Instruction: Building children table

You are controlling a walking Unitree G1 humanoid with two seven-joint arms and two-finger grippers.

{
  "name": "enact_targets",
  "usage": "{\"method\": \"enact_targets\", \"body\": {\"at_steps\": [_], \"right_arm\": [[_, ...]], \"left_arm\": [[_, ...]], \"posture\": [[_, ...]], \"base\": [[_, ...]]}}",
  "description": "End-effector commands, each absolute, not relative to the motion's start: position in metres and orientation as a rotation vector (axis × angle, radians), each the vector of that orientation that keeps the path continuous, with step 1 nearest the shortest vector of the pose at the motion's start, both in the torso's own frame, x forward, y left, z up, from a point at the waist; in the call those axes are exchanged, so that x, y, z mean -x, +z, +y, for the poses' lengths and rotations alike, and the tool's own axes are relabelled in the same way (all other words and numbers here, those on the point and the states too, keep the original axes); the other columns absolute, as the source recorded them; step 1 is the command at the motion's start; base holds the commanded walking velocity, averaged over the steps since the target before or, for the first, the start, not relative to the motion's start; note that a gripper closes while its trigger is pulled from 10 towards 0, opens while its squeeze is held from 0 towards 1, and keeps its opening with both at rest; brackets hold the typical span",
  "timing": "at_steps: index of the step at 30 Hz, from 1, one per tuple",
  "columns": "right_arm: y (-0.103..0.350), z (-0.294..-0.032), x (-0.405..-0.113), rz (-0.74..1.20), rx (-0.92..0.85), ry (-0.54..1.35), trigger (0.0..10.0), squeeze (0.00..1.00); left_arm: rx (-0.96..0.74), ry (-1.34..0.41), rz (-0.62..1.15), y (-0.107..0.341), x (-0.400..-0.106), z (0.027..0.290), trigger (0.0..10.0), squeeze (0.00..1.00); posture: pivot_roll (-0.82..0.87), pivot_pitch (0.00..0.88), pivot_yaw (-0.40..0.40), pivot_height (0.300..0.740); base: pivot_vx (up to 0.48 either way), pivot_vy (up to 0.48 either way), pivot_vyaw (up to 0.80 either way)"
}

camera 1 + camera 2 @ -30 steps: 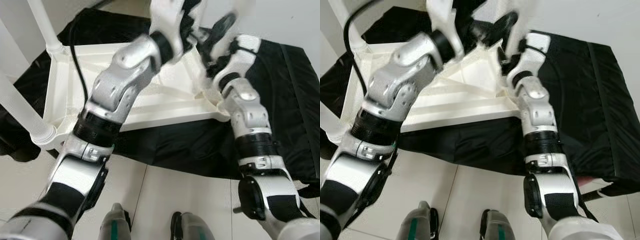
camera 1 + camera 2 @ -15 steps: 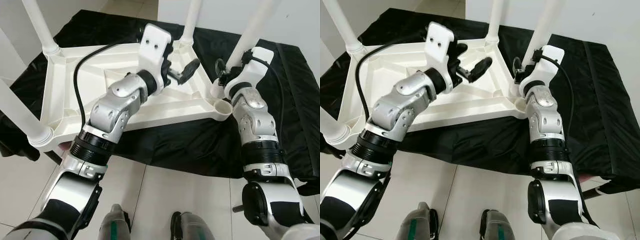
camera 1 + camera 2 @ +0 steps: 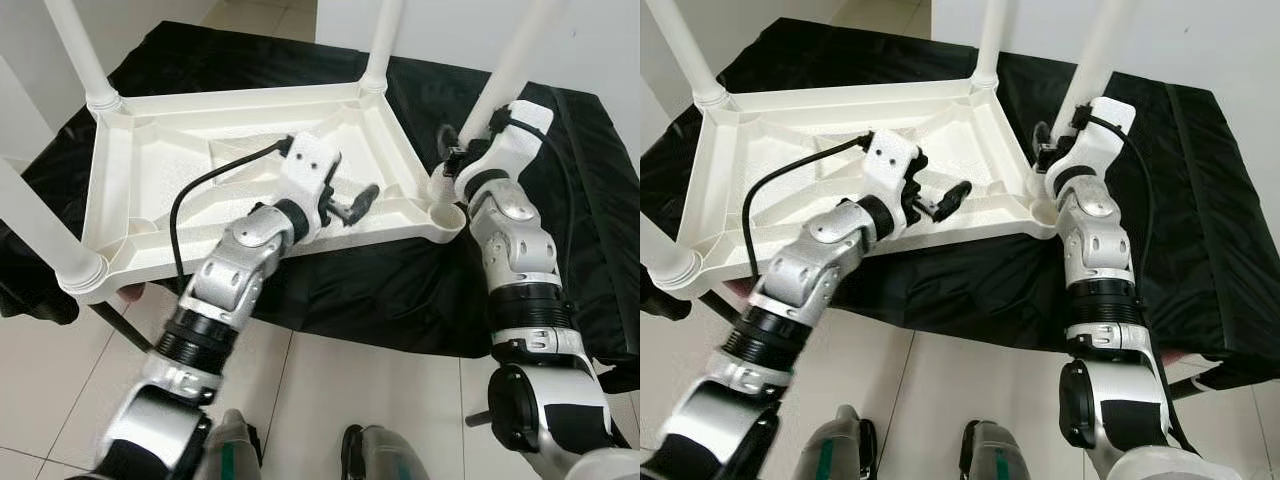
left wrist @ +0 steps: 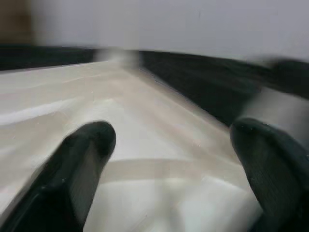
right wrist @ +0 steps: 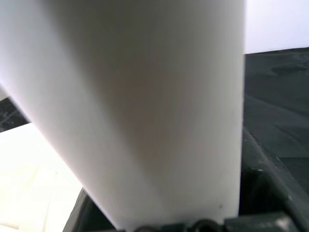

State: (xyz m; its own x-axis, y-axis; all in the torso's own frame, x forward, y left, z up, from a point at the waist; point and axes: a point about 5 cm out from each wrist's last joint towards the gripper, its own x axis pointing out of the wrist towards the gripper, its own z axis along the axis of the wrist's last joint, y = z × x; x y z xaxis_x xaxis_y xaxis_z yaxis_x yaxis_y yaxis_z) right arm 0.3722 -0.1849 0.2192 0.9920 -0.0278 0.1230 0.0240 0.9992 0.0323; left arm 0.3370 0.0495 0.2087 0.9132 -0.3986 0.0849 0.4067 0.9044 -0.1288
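The white plastic table top (image 3: 200,160) lies upside down on a black cloth. White legs stand in its far left corner (image 3: 78,50), far right corner (image 3: 385,35) and near left corner (image 3: 40,220). My right gripper (image 3: 452,160) is shut on another white leg (image 3: 505,75), which rises tilted to the right. The leg's lower end is just above the empty near right corner socket (image 3: 447,213). In the right wrist view this leg (image 5: 145,106) sits between the fingers. My left gripper (image 3: 355,195) hovers open over the underside by the near edge, black fingers (image 4: 82,159) apart.
The black cloth (image 3: 380,290) covers a low platform and hangs over its near edge. Pale floor tiles (image 3: 330,390) lie in front, with my feet (image 3: 380,450) at the bottom. A white wall stands behind on the right. A black cable (image 3: 200,185) loops from my left wrist.
My left arm has moved down over the table's underside, still open. The right gripper keeps the leg by the corner socket.
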Motion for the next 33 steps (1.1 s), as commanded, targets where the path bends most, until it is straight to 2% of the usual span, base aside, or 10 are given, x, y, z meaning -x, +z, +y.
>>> {"method": "enact_targets", "body": {"at_steps": [1,4,13,16,19,24,31,33], "right_arm": [[0.216,-0.189,-0.372,-0.122,-0.028,-0.045,10.0,0.0],[0.213,-0.185,-0.372,-0.115,-0.036,-0.04,10.0,0.0],[0.209,-0.186,-0.371,-0.109,-0.036,-0.044,10.0,0.0],[0.207,-0.185,-0.372,-0.1,-0.025,-0.037,10.0,0.0],[0.209,-0.182,-0.373,-0.111,0.007,-0.016,10.0,0.0],[0.212,-0.179,-0.373,-0.145,0.038,-0.004,10.0,0.0],[0.201,-0.179,-0.369,-0.122,0.069,-0.008,10.0,0.0],[0.196,-0.18,-0.367,-0.109,0.074,-0.014,10.0,0.0]], "left_arm": [[0.149,-0.245,-0.015,0.202,-0.343,0.064,10.0,0.0],[0.083,-0.243,-0.041,0.202,-0.343,0.06,10.0,0.0],[0.062,-0.228,-0.051,0.193,-0.339,0.067,10.0,0.0],[-0.016,-0.247,-0.104,0.193,-0.336,0.068,10.0,0.0],[-0.111,-0.294,-0.116,0.19,-0.335,0.063,10.0,0.0],[-0.156,-0.33,-0.161,0.197,-0.333,0.064,10.0,0.0],[-0.149,-0.432,-0.17,0.204,-0.327,0.058,10.0,0.0],[-0.157,-0.512,-0.192,0.21,-0.321,0.051,10.0,0.0]], "posture": [[-0.02,0.0,-0.024,0.74],[-0.03,0.0,-0.021,0.74],[-0.03,0.0,-0.035,0.74],[-0.03,0.0,-0.048,0.74],[-0.04,0.0,-0.043,0.74],[-0.04,0.0,-0.018,0.74],[-0.04,0.0,-0.014,0.74],[-0.04,0.001,-0.014,0.74]], "base": [[0.0,0.0,0.0],[0.0,0.0,0.0],[0.0,0.0,0.0],[0.0,0.0,0.0],[0.0,0.0,0.0],[0.0,0.0,0.0],[0.0,0.0,0.0],[0.0,0.0,0.0]]}}
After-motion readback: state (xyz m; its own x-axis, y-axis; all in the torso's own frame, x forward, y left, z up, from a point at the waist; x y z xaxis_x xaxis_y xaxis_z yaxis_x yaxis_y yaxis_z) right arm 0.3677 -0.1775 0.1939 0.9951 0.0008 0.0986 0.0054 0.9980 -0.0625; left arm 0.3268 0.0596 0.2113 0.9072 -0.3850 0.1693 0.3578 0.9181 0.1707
